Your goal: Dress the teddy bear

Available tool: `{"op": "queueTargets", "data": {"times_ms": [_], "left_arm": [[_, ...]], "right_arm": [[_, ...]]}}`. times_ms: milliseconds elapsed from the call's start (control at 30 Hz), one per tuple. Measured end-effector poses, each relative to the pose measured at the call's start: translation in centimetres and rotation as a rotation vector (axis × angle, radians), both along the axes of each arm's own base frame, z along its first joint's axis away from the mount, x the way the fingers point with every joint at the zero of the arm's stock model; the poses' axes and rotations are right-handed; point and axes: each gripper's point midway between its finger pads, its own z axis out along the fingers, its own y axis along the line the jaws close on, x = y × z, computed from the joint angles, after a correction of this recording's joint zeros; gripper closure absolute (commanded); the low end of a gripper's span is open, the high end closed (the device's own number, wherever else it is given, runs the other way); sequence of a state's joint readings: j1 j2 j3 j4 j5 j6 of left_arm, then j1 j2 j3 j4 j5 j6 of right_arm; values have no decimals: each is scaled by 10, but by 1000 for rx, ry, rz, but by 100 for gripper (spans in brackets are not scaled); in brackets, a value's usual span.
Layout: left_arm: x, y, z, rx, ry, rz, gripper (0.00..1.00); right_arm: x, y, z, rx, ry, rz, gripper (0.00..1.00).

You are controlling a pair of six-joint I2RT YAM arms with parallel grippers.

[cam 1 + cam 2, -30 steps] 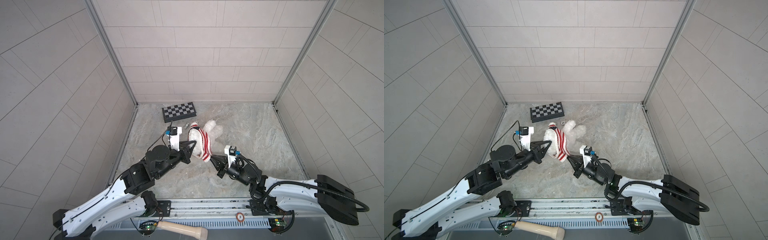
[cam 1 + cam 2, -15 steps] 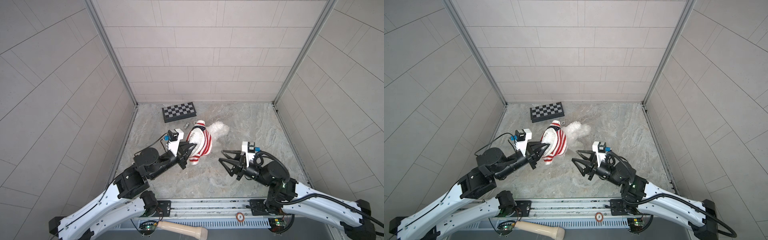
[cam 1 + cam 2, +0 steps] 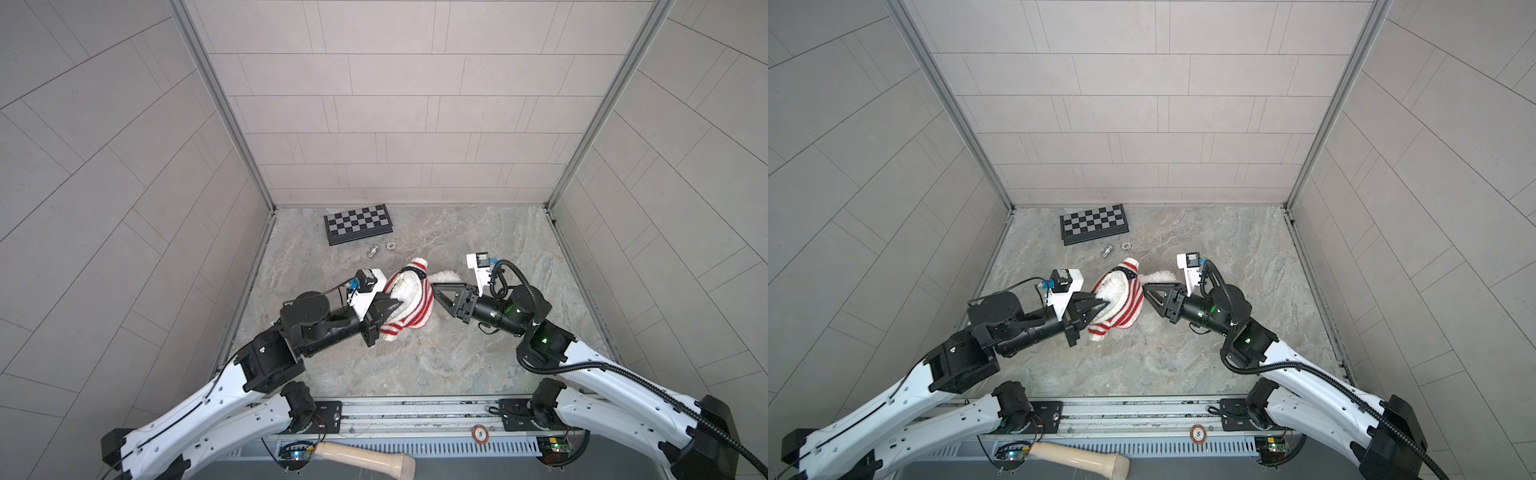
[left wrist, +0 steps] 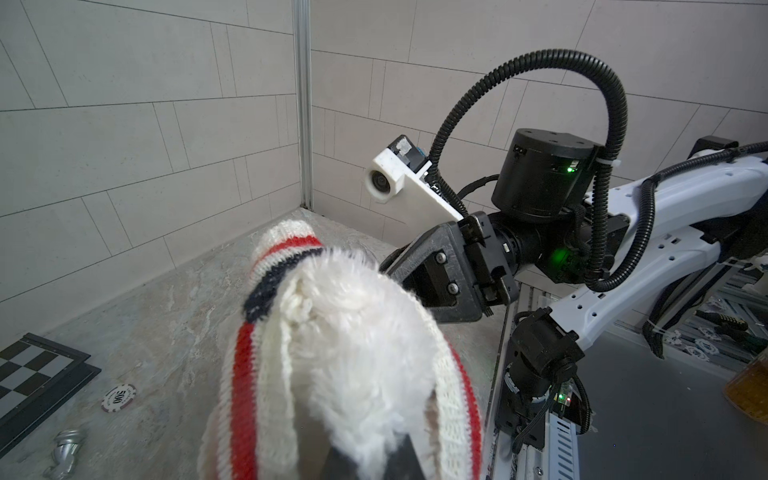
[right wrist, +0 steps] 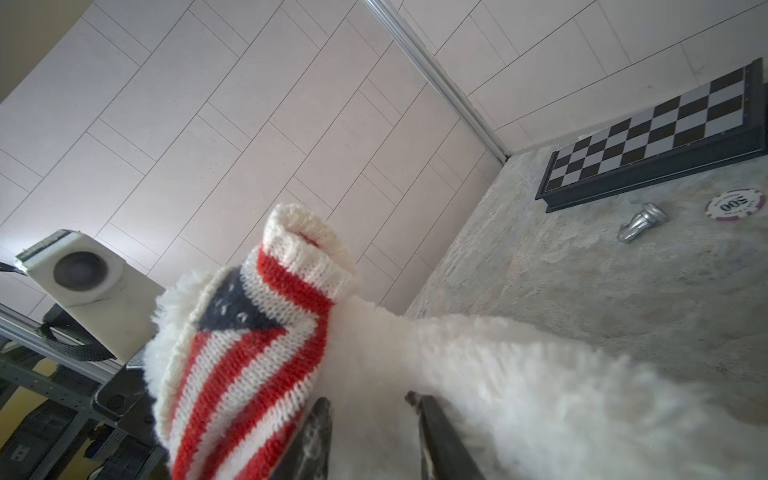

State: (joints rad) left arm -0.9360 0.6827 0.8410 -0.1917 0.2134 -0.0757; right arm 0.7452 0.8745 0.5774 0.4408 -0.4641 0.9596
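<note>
The grey stone desk (image 3: pixel 415 365) holds everything. The teddy bear (image 3: pixel 406 286) is near the middle of the desk, between the two hands. It is white and fluffy, with a red and white striped sweater (image 3: pixel 417 309) round it. The left hand (image 3: pixel 392 306) is pressed together, pinching the teddy bear's fur. The right hand (image 3: pixel 434 289) is spread, with white fur between its fingers (image 5: pixel 438 440). A chessboard (image 3: pixel 358 223) lies by the back edge, toward the back left corner. Just in front of it lie a round chip (image 3: pixel 391 246) and a small silver chess piece (image 3: pixel 373 250).
</note>
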Motion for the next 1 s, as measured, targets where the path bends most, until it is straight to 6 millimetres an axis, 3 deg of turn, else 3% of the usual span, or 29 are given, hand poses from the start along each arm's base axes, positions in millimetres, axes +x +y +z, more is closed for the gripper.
{"op": "queueTargets", "data": {"times_ms": [300,567,833,1000], "left_arm": [[2,-2,-6,26,-16,0,100],[5,-1,-16,58,-25,13,100],[5,1,-22,81,-17,14,100],[4,1,-24,84,-14,13,100]], "right_arm": [[-3,8,13,87,16,61,56],[-1,1,1,118,62,53,55],[-7,-10,18,150,22,46,61],[-4,-4,8,129,48,52,64]]}}
